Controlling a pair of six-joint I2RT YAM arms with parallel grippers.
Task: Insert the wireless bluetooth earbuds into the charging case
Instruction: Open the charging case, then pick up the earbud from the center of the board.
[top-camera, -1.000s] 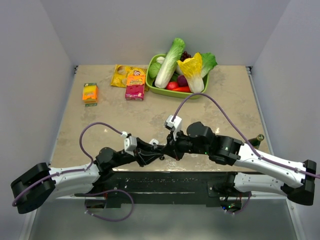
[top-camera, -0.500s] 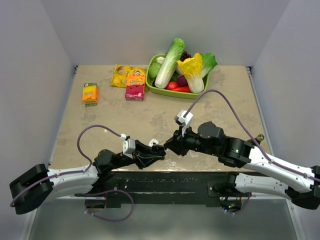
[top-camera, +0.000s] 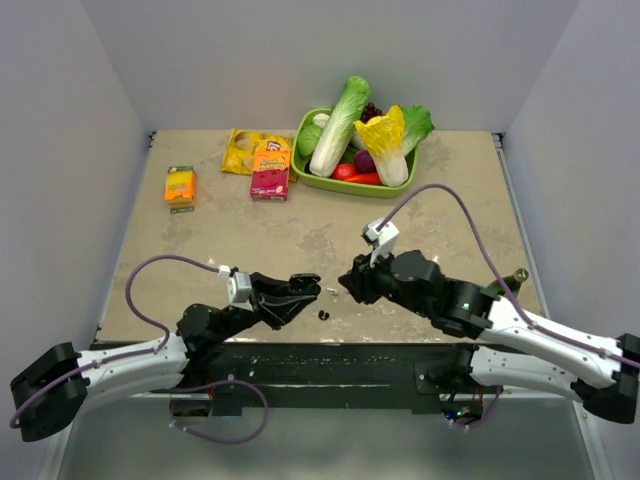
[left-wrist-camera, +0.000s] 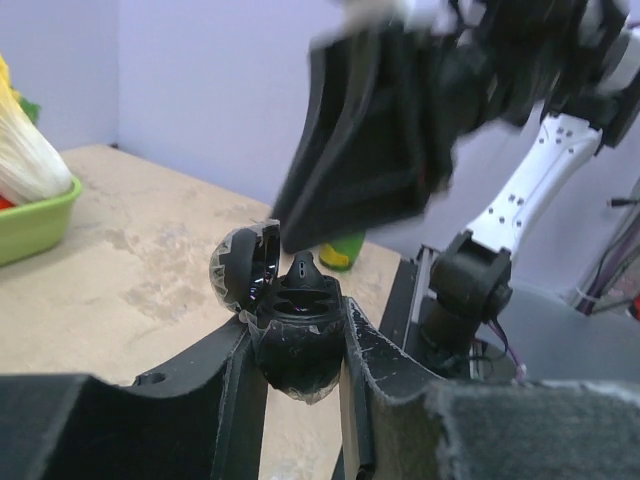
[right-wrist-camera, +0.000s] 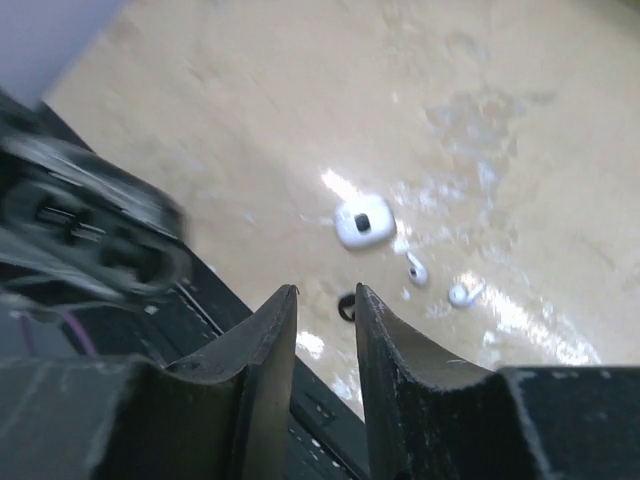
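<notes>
I judged it part done: left claw (left-wrist-camera: 296, 345) pinched the open black charging case (left-wrist-camera: 298, 378), one earbud (left-wrist-camera: 303, 270) seated; right claw (right-wrist-camera: 325, 300) hung spread, empty; a white case (right-wrist-camera: 362, 222) and two white earbuds (right-wrist-camera: 417, 268) lay loose on the desk (right-wrist-camera: 480, 80).

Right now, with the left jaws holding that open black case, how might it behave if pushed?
The charging case looks glossy and rounded, so it could slip or pivot between the jaws. Its raised lid would probably swing on its hinge. Small, so likely light.
</notes>
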